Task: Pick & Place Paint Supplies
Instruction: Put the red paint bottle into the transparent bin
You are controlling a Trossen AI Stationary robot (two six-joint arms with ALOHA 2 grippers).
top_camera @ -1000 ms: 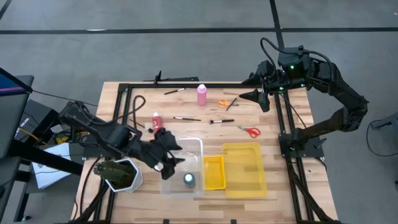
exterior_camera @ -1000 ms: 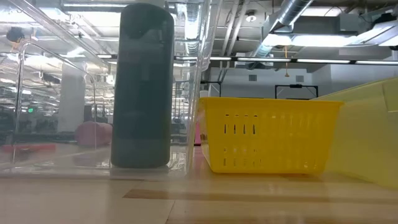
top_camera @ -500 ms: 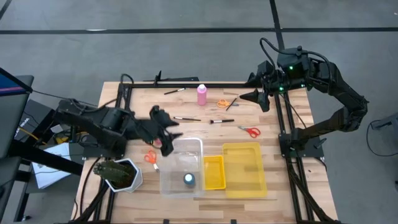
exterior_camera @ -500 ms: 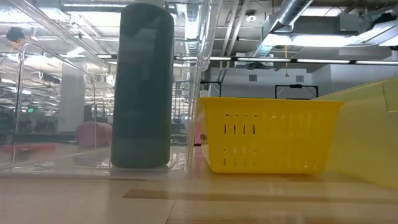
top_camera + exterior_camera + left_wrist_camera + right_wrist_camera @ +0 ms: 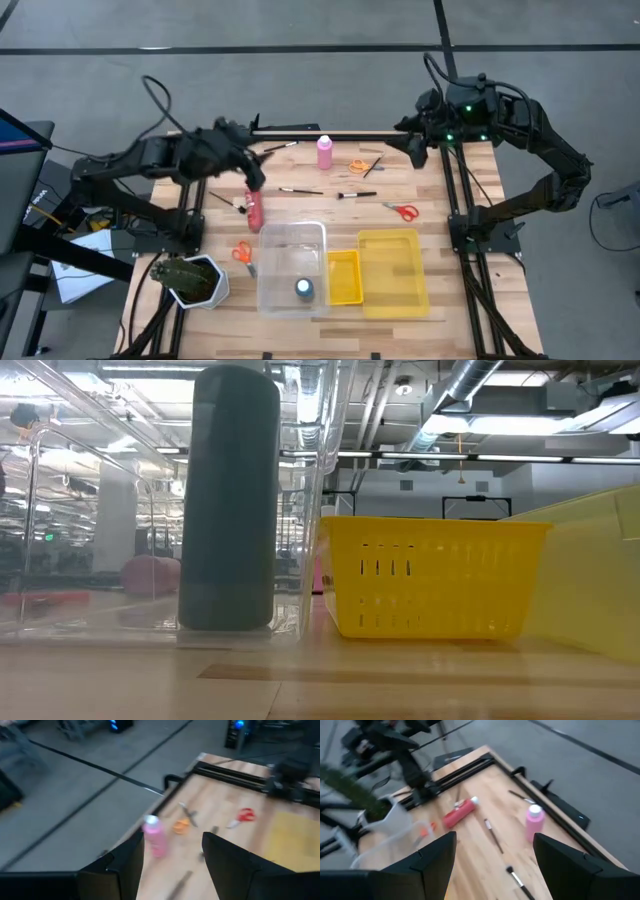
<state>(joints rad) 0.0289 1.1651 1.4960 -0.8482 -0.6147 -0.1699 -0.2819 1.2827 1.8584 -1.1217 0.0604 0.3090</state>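
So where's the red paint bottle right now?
Seen from above, the red paint bottle lies on its side on the table's left half, just behind the clear bin and below the left pincer.

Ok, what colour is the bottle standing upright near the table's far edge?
Pink, with a white cap; the paint bottle shows best in the high view.

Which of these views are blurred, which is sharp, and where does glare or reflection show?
High view: sharp, evenly lit, soft shadows on the table. Left wrist view: motion-smeared, pink bottle soft-edged. Right wrist view: plant streaked, red bottle slightly soft. Low view: ceiling lights reflect in the clear bin; dark blue bottle looms large.
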